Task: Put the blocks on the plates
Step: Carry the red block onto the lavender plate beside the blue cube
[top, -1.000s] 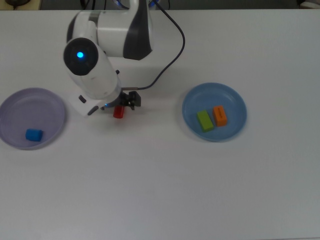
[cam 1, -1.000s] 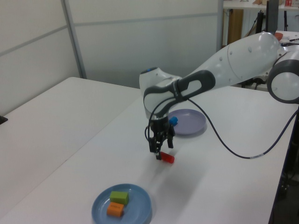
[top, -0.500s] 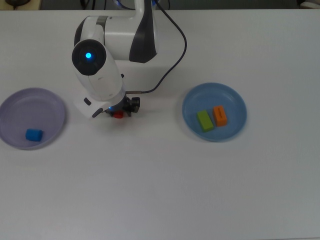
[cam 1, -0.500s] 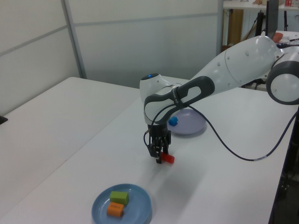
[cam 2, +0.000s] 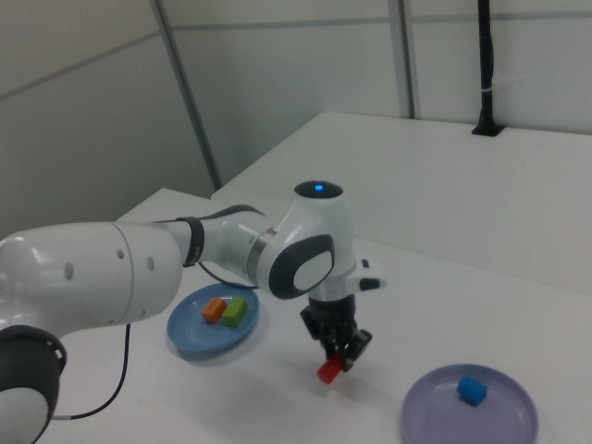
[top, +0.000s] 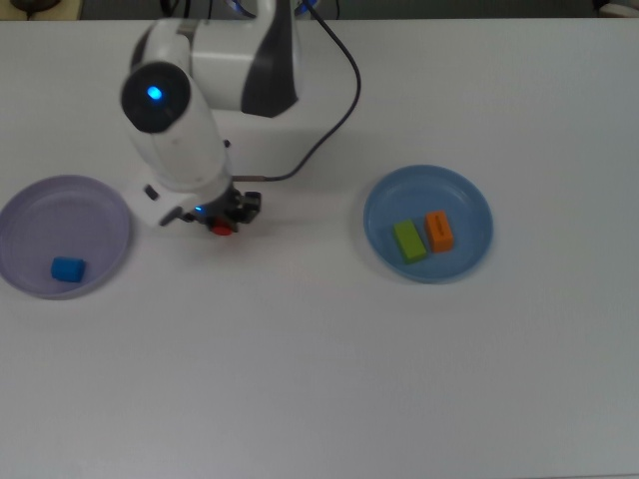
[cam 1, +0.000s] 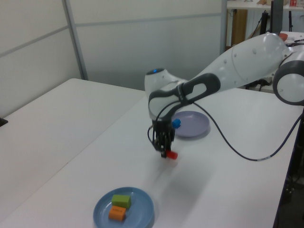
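Observation:
My gripper [cam 1: 166, 152] is shut on the red cylinder [cam 1: 172, 155] and holds it a little above the table, between the two plates. In the top view the arm hides most of the cylinder [top: 221, 228]. The blue cube [top: 68, 268] lies in the lavender plate [top: 100, 200] at the top view's left. Side by side in the blue plate [top: 381, 200], at the top view's right, lie the green block [top: 408, 240] and the orange block [top: 438, 231]. The right view shows the gripper [cam 2: 340, 356] with the cylinder [cam 2: 327, 372] hanging below the fingers.
A black cable [top: 339, 110] runs from the arm's wrist back toward its base at the top view's upper edge. White table [top: 319, 379] stretches toward the top view's lower edge.
The gripper came down on the red cylinder and shut on it, then lifted it and carried it a little toward the top view's left, toward the lavender plate.

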You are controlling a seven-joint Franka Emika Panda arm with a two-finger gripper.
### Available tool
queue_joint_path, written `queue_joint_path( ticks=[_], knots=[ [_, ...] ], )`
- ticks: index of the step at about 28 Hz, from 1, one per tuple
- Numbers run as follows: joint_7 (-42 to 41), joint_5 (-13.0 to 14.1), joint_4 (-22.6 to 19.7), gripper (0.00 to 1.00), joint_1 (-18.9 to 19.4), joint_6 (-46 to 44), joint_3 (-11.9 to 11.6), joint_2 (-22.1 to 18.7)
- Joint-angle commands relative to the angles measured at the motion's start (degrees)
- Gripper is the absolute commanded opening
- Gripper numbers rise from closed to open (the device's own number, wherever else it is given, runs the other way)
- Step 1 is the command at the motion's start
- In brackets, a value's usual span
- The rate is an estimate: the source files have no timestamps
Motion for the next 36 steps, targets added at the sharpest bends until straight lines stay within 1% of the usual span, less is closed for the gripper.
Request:
queue_joint_path(
  ticks=[1, 4, 6, 10, 12, 16, 17, 22, 27, 28, 29, 30, 32, 33, 34, 35, 36],
  knots=[
    [-5.3, -0.7, 3.5, 0.00, 0.3, -1.4, -4.3, -2.6],
    [-8.0, -1.2, 5.3, 0.00, -0.3, -1.0, -5.8, -1.7],
    [-10.1, -1.6, 5.8, 0.00, -1.6, -0.9, -6.2, -0.7],
    [-13.8, -2.9, 5.8, 0.00, -4.1, 1.4, -6.1, 0.6],
    [-15.2, -2.9, 5.9, 0.00, -5.2, 4.8, -6.1, 2.2],
    [-15.2, -2.9, 5.9, 0.00, -7.0, 8.7, -6.1, 4.6],
    [-15.2, -2.9, 6.1, 0.00, -8.0, 10.1, -6.1, 5.7],
    [-15.4, -2.9, 6.1, 0.00, -8.2, 11.5, -6.1, 7.0],
    [-15.6, -2.6, 6.1, 0.00, -8.5, 11.5, -6.1, 7.1],
    [-16.0, -2.5, 6.1, 0.05, -8.6, 11.5, -6.1, 7.2],
    [-16.0, -2.3, 6.1, 0.15, -8.6, 11.5, -6.1, 7.2],
    [-16.0, -2.3, 6.1, 0.29, -8.7, 11.5, -6.1, 7.2],
    [-16.0, -2.3, 6.1, 0.62, -8.8, 11.5, -6.1, 7.2],
    [-16.1, -2.5, 6.0, 0.77, -8.8, 11.5, -6.1, 7.2],
    [-16.2, -2.7, 6.0, 0.97, -8.7, 11.5, -6.0, 7.2],
    [-16.2, -2.7, 6.0, 1.00, -8.7, 11.5, -6.0, 7.2],
    [-16.2, -2.8, 6.0, 1.00, -8.7, 11.5, -5.9, 7.2]
  ],
)
